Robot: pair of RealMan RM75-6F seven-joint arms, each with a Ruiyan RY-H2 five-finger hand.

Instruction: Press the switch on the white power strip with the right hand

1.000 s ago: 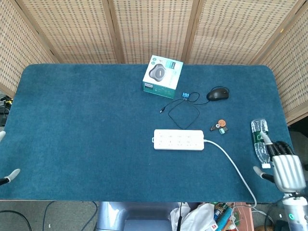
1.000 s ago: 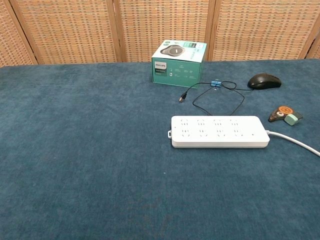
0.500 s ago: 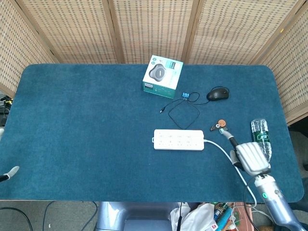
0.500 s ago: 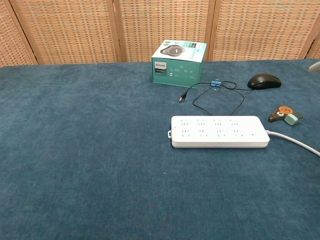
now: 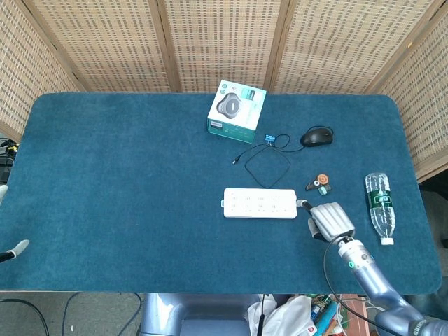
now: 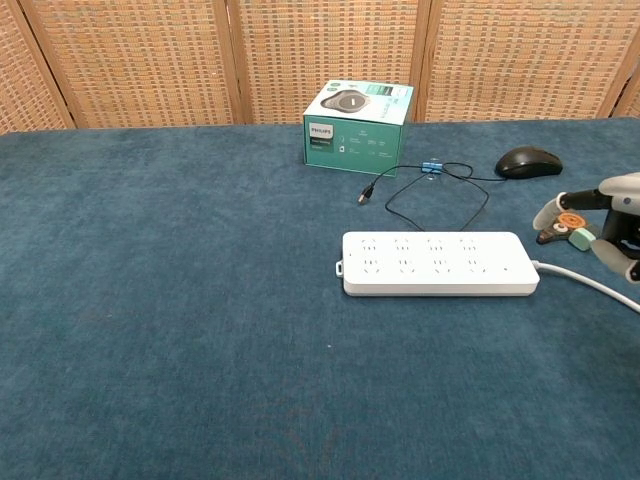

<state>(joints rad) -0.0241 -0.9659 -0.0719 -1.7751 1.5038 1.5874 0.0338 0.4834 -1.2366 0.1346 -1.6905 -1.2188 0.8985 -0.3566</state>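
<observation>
The right hand (image 5: 330, 220), fingers partly curled and holding nothing, hovers just beside the cord end of the white power strip (image 5: 260, 203), with bare blue table (image 5: 119, 189) stretching left

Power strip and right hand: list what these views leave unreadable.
- Switch on the white power strip: too small in both views to tell its position.
- Right hand: head view shows mostly its back, hiding most of the fingers; chest view cuts it at the right edge.
- Left hand: only two fingertips show at the head view's left edge.
</observation>
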